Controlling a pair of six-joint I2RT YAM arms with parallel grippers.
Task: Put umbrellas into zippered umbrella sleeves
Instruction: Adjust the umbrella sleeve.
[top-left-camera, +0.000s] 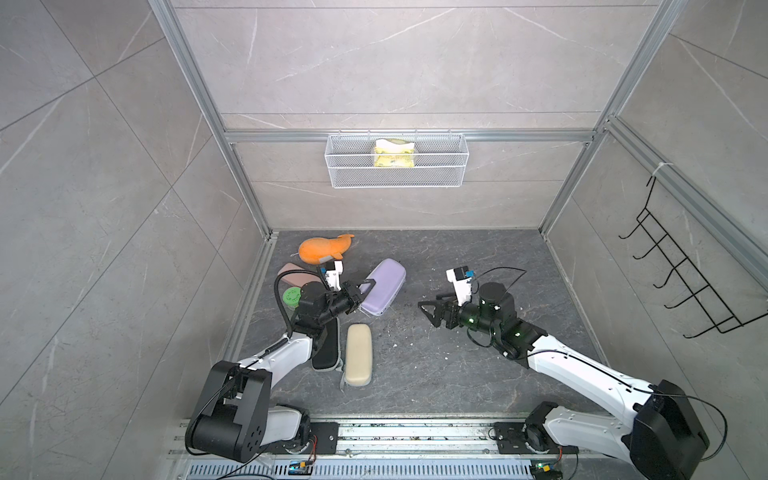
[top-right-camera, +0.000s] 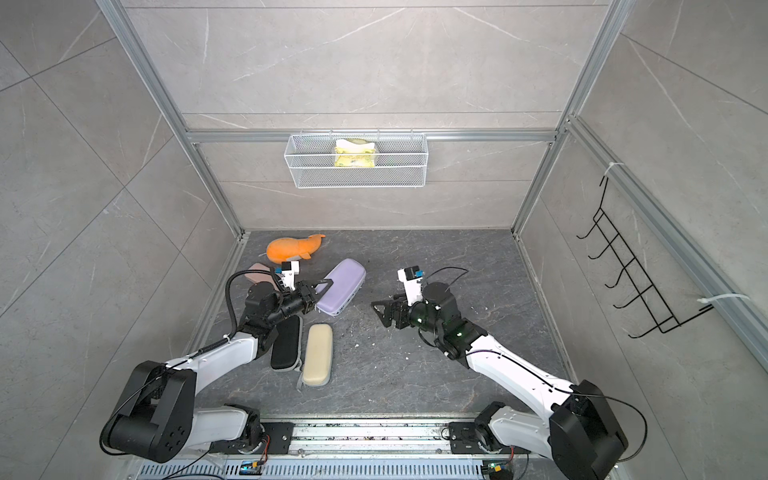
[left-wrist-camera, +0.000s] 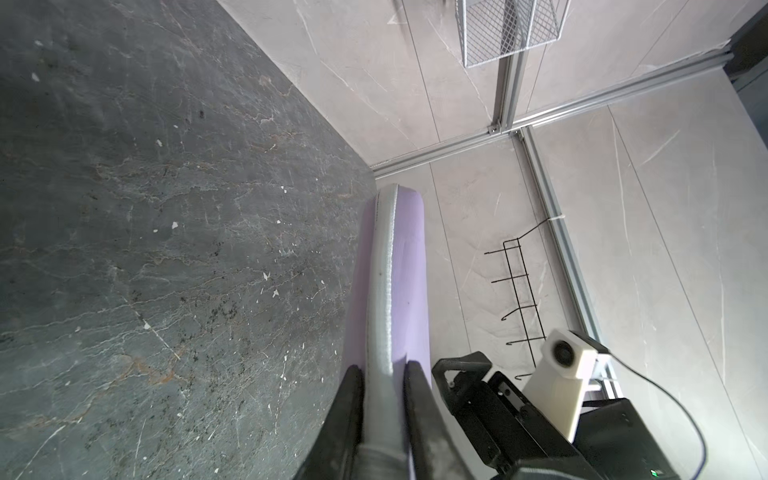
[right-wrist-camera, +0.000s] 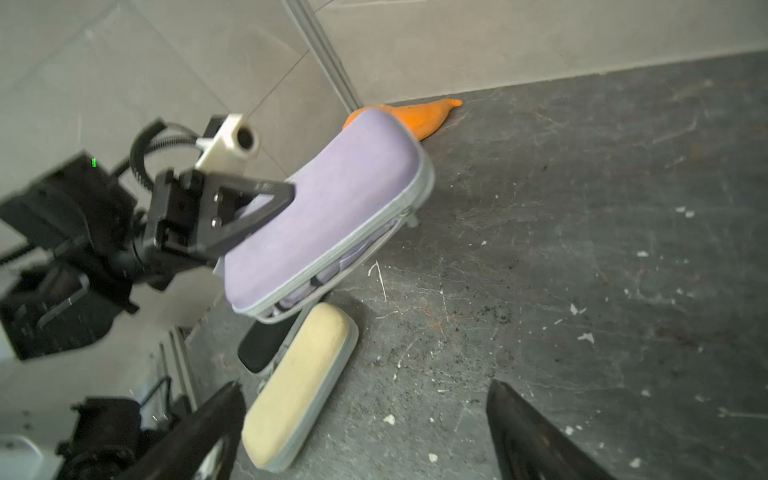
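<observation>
The lavender zippered umbrella sleeve (top-left-camera: 384, 286) (top-right-camera: 343, 286) is held wholly up in the air, well clear of the floor. My left gripper (top-left-camera: 361, 293) (left-wrist-camera: 384, 365) is shut on its grey zip edge (left-wrist-camera: 384, 291). The zip is partly undone, and lavender fabric (right-wrist-camera: 332, 270) shows in the gap; no umbrella is otherwise in view. The cream sleeve (top-left-camera: 358, 353) (right-wrist-camera: 299, 382) and the black sleeve (top-left-camera: 328, 349) (right-wrist-camera: 264, 345) lie closed side by side under the left arm. To the right, my right gripper (top-left-camera: 428, 313) (right-wrist-camera: 365, 384) stands open and empty above bare floor.
An orange plush whale (top-left-camera: 322, 249) lies at the back left, with a pink case (top-left-camera: 293, 272) and a green round thing (top-left-camera: 292, 297) by the left wall. A wire basket (top-left-camera: 397, 160) hangs on the back wall, a black hook rack (top-left-camera: 685, 274) on the right wall.
</observation>
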